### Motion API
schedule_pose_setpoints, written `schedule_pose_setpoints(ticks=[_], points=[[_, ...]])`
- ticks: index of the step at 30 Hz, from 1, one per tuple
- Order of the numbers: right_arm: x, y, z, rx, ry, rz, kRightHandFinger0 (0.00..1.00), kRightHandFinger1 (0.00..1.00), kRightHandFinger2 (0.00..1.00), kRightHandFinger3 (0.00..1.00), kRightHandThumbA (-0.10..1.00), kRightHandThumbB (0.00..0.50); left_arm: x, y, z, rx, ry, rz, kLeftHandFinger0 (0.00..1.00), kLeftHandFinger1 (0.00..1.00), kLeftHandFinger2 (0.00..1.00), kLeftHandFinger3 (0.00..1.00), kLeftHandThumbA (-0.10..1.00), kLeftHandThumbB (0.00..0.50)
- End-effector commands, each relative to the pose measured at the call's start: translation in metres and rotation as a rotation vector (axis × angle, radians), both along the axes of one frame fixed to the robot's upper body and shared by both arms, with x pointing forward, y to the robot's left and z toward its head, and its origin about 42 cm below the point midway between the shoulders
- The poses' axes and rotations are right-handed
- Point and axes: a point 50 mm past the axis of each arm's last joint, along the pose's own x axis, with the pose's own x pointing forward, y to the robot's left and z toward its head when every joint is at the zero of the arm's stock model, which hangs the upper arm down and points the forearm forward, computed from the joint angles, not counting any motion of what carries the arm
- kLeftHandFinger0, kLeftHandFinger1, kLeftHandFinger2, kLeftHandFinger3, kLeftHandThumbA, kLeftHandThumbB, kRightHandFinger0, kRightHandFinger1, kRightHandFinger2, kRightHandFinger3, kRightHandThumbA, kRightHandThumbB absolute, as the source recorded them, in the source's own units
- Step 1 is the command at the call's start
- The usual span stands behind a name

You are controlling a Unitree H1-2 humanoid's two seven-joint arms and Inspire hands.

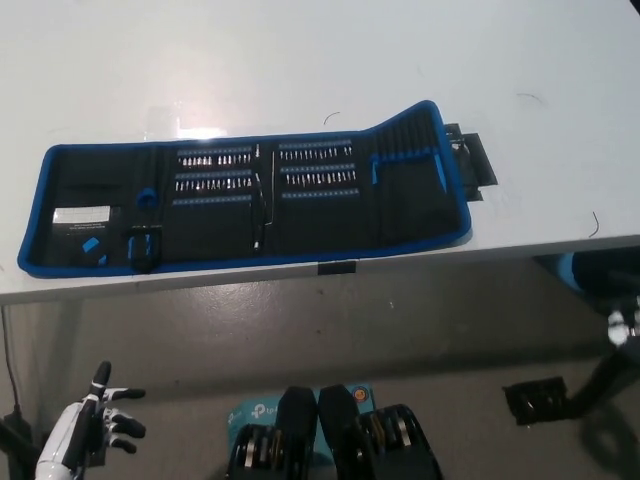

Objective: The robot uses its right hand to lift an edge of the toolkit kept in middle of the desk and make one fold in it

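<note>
I see the black, blue-edged fabric toolkit [250, 195] lying unrolled along the white desk's [300, 60] front edge, my white left hand [95, 425] empty, fingers spread, below it.

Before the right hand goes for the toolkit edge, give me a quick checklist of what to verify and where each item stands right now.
1. Toolkit lies open and flat on the desk: ok, though its right end panel already sits slightly raised.
2. Right edge of the toolkit free to lift, nothing lying on it: ok.
3. Black strap at the right end is clear of the fold line: cannot tell.
4. Right hand in position near the edge: not ok; it is in front of the desk's edge at the picture's right border, barely in view.
5. Left hand out of the way: ok, resting low at lower left, fingers apart.
6. Toolkit near the desk's front edge: ok, fully supported.
</note>
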Motion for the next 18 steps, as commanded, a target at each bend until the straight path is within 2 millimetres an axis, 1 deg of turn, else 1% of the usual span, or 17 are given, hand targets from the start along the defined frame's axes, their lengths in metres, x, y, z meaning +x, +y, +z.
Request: schedule_pose_setpoints(ticks=[1,2,3,4,5,6,7,8,9,10,11,12,14,15,16,17,18], points=[[0.021,0.020,0.076,-0.021,-0.161,0.147,0.24,0.31,0.48,0.78,0.16,0.165,0.005,0.004,0.013,0.000,-0.024,-0.005,0.45,0.46,0.36,0.59,1.00,0.499],[0.025,0.024,0.086,-0.007,-0.181,0.166,0.23,0.30,0.48,0.77,0.18,0.183,0.005,0.004,0.013,0.001,-0.027,-0.008,0.44,0.45,0.35,0.60,1.00,0.500],[0.028,0.029,0.096,0.009,-0.202,0.204,0.21,0.29,0.47,0.77,0.18,0.175,0.005,0.005,0.013,0.002,-0.026,-0.012,0.44,0.45,0.35,0.60,1.00,0.500],[0.029,0.032,0.102,0.019,-0.208,0.212,0.16,0.25,0.45,0.75,0.20,0.199,0.005,0.005,0.013,0.002,-0.027,-0.013,0.44,0.45,0.35,0.60,1.00,0.500],[0.031,0.037,0.112,0.025,-0.218,0.220,0.13,0.23,0.43,0.73,0.21,0.212,0.005,0.005,0.013,0.003,-0.028,-0.013,0.44,0.45,0.35,0.61,1.00,0.500],[0.032,0.041,0.123,0.012,-0.242,0.230,0.10,0.20,0.41,0.72,0.21,0.210,0.005,0.005,0.013,0.004,-0.027,-0.013,0.45,0.45,0.35,0.60,1.00,0.500],[0.033,0.043,0.126,0.009,-0.249,0.235,0.08,0.18,0.40,0.72,0.21,0.211,0.005,0.005,0.014,0.004,-0.027,-0.012,0.46,0.46,0.35,0.60,1.00,0.500],[0.040,0.047,0.136,0.043,-0.289,0.251,0.05,0.16,0.37,0.70,0.18,0.209,0.005,0.005,0.013,0.009,-0.028,-0.014,0.47,0.46,0.35,0.61,1.00,0.498],[0.042,0.048,0.139,0.050,-0.288,0.245,0.05,0.15,0.37,0.71,0.17,0.198,0.005,0.004,0.014,0.008,-0.028,-0.013,0.47,0.46,0.35,0.61,1.00,0.494],[0.045,0.049,0.142,0.051,-0.289,0.233,0.05,0.16,0.38,0.72,0.19,0.202,0.005,0.004,0.014,0.008,-0.031,-0.012,0.46,0.45,0.35,0.61,1.00,0.490],[0.049,0.050,0.145,0.059,-0.288,0.225,0.06,0.17,0.39,0.74,0.17,0.193,0.006,0.003,0.015,0.008,-0.037,-0.016,0.46,0.45,0.34,0.61,1.00,0.495],[0.052,0.051,0.145,0.064,-0.280,0.219,0.09,0.21,0.41,0.77,0.15,0.189,0.006,0.003,0.014,0.006,-0.042,-0.022,0.45,0.45,0.34,0.61,1.00,0.492],[0.058,0.051,0.145,0.059,-0.267,0.212,0.11,0.23,0.43,0.78,0.13,0.186,0.008,0.004,0.013,-0.006,-0.040,-0.011,0.44,0.44,0.32,0.58,1.00,0.500],[0.062,0.051,0.143,0.055,-0.246,0.215,0.18,0.30,0.49,0.80,0.14,0.181,0.008,0.004,0.013,-0.005,-0.037,-0.011,0.44,0.44,0.32,0.58,1.00,0.500],[0.068,0.053,0.139,0.082,-0.204,0.212,0.35,0.46,0.61,0.83,0.10,0.203,0.008,0.004,0.014,-0.001,-0.036,-0.010,0.44,0.44,0.32,0.59,1.00,0.500],[0.073,0.054,0.132,0.118,-0.169,0.204,0.45,0.54,0.66,0.87,0.07,0.210,0.008,0.004,0.014,0.002,-0.033,-0.006,0.44,0.44,0.32,0.59,1.00,0.495],[0.075,0.054,0.128,0.125,-0.150,0.192,0.58,0.67,0.77,0.94,0.11,0.218,0.008,0.003,0.014,-0.002,-0.036,-0.008,0.45,0.45,0.33,0.59,1.00,0.500]])
